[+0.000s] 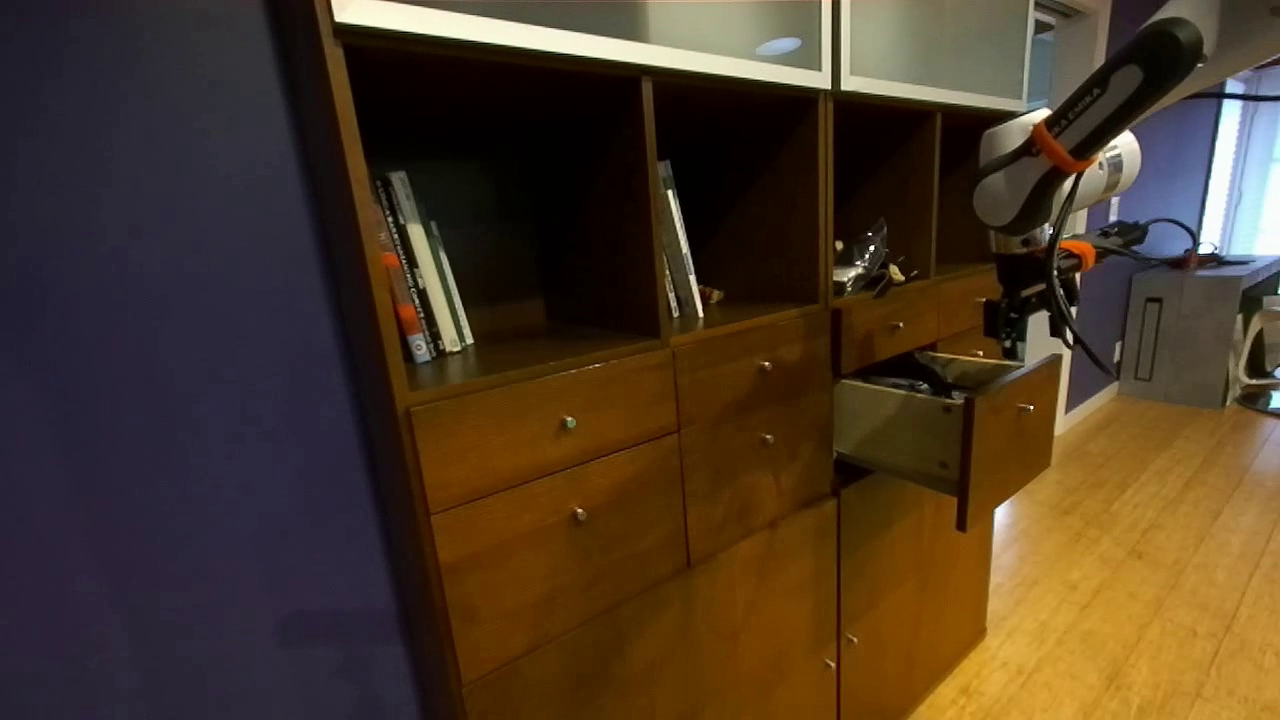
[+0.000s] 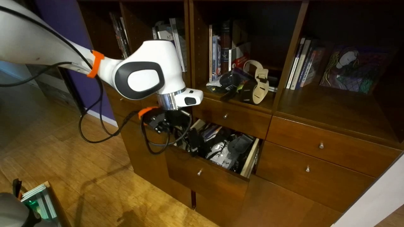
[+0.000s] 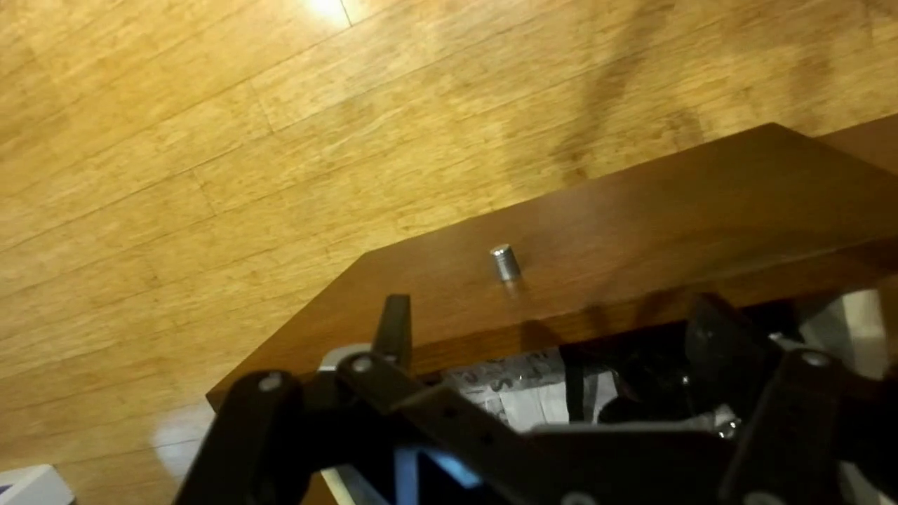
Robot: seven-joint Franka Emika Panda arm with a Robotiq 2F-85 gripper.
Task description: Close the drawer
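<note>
Wrist view: the gripper (image 3: 553,308), presumably poised to reach over and push, hangs spread and empty above the jutting drawer (image 3: 617,231), whose knob (image 3: 505,263) lies beyond the fingertips (image 3: 396,319).

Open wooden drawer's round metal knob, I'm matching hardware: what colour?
The knob is silver, clearest in the wrist view.

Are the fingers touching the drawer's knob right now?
Apart. The wrist view shows it: the knob stands clear of both spread fingers, with the drawer's front visible between the knob and each of them.
</note>
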